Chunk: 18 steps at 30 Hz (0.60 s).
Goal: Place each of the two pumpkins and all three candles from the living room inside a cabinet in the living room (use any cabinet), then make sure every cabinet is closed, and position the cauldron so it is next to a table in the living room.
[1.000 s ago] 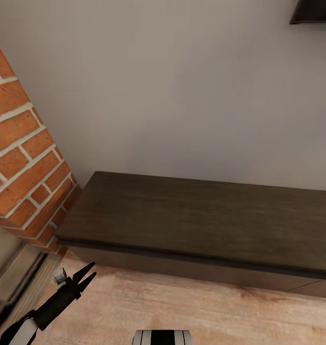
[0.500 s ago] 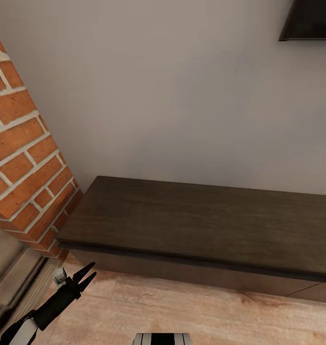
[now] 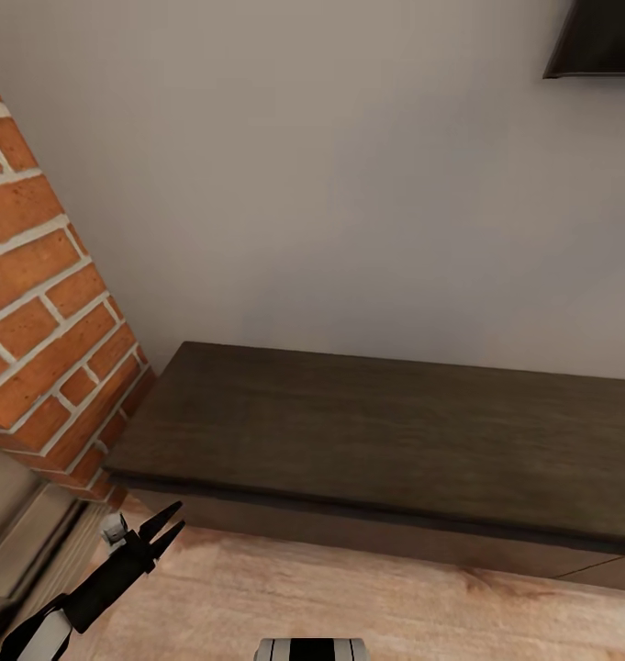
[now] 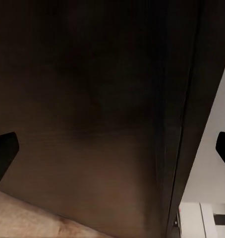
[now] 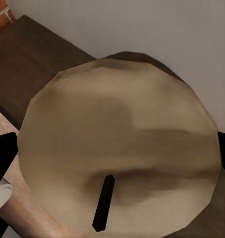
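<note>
Cabinet (image 3: 385, 441) fills the lower middle of the head view, long axis running left-right along the wall (image 3: 349, 165), fronts flush, nothing on top. It lies straight ahead of the left gripper (image 3: 165, 528), which hangs low over the wood floor (image 3: 349, 597) just short of the front face, fingers spread and empty. Brick fireplace (image 3: 46, 312) butts the cabinet's left end, crowding that arm. In the right wrist view, the right gripper (image 5: 112, 163) holds a pale round candle (image 5: 117, 153) with a dark wick above the cabinet. No drawer open yet, I judge.
</note>
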{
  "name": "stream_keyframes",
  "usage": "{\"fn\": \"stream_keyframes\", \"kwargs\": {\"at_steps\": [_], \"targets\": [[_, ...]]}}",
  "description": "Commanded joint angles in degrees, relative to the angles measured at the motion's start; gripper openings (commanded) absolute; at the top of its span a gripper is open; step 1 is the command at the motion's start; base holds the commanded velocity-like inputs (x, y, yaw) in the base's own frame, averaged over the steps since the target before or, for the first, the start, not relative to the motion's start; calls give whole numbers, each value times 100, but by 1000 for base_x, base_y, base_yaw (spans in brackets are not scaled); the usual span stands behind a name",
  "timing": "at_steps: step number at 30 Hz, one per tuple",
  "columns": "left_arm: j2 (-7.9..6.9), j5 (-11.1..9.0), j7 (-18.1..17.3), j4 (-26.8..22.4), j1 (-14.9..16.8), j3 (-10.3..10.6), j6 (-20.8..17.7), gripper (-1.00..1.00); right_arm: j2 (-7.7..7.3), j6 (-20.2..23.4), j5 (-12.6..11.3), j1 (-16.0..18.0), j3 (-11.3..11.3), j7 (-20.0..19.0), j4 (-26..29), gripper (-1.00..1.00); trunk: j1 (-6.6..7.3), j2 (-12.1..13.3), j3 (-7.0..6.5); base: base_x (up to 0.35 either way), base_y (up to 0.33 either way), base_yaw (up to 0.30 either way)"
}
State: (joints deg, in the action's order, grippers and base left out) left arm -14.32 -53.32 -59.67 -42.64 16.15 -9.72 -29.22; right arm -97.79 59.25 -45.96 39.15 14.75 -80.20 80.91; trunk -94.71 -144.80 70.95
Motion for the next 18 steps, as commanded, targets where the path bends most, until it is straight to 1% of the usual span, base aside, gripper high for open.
{"fn": "stream_keyframes", "kwargs": {"at_steps": [1, 18], "targets": [[-1, -32, -7, 1, 2, 0, -50, 100, -3, 43, -19, -4, 10, -4, -3, -100, 0, -2, 4, 88, 0, 0], [-1, -38, -10, 3, 2, -10, -51, 100, 4, 43, -18, -4, 4, -6, -5, -100, 0, -2, 4, 13, 0, 0]]}}
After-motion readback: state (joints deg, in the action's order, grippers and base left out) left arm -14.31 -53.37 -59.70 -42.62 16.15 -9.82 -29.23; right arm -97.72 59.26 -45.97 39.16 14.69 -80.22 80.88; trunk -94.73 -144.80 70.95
